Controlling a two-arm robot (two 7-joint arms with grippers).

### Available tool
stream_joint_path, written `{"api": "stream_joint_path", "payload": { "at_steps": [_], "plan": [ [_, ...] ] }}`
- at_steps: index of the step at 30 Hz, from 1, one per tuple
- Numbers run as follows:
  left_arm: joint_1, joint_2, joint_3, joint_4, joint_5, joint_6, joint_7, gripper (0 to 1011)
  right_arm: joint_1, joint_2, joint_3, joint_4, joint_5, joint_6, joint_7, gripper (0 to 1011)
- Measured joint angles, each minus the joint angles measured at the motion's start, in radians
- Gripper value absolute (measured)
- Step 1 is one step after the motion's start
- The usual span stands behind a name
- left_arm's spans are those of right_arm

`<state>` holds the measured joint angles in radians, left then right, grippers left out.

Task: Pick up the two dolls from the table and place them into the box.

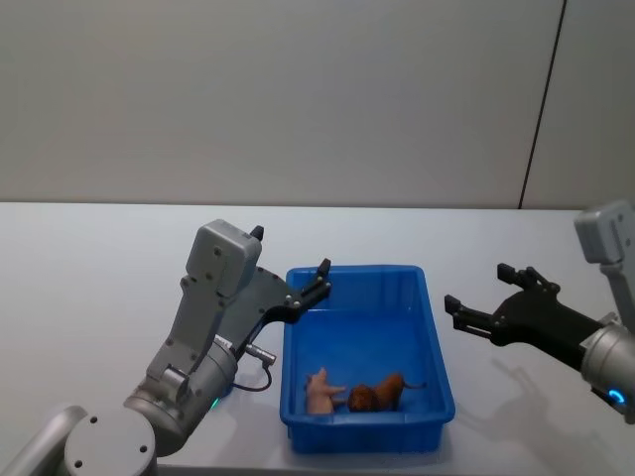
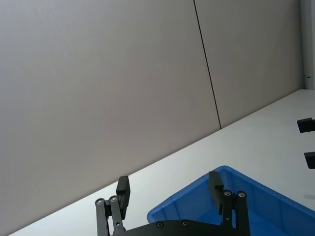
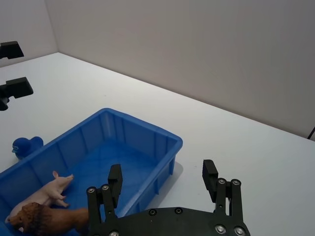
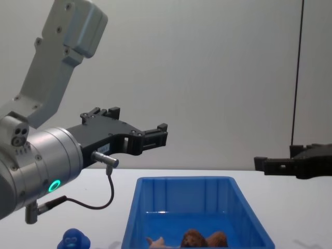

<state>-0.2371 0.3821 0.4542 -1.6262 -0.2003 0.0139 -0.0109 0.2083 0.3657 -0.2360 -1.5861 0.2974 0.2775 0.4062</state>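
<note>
The blue box [image 1: 434, 337] stands on the white table [image 1: 99, 258] before me. Inside it, near the front wall, lies the brown lion doll [image 1: 382, 395] [image 3: 44, 219]. The blue doll [image 3: 24, 146] [image 4: 74, 240] sits on the table just outside the box's left wall, below my left arm. My left gripper [image 1: 290, 251] [image 2: 168, 179] hangs open and empty above the box's far left corner. Off to the box's right, above the table, my right gripper [image 1: 478, 288] [image 3: 162, 168] is open and empty too.
A pink pig figurine [image 1: 319, 392] [image 3: 49, 189] lies in the box next to the lion. A grey wall rises behind the table. Bare tabletop stretches to the left, to the right and beyond the box.
</note>
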Motion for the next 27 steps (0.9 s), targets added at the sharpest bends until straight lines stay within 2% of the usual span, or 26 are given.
{"api": "stream_joint_path", "payload": {
  "at_steps": [7, 13, 27],
  "plan": [
    [0.006, 0.005, -0.001, -0.009, 0.001, 0.009, 0.002, 1001, 0.003, 0.011, 0.011, 0.015, 0.008, -0.012, 0.013, 1001],
    [0.028, 0.022, -0.005, -0.041, -0.003, 0.042, 0.019, 1001, 0.005, 0.017, 0.016, 0.023, 0.012, -0.019, 0.02, 1001],
    [0.111, 0.087, -0.022, -0.128, -0.062, 0.147, 0.073, 1001, 0.007, 0.023, 0.022, 0.032, 0.017, -0.026, 0.028, 1001]
  ]
}}
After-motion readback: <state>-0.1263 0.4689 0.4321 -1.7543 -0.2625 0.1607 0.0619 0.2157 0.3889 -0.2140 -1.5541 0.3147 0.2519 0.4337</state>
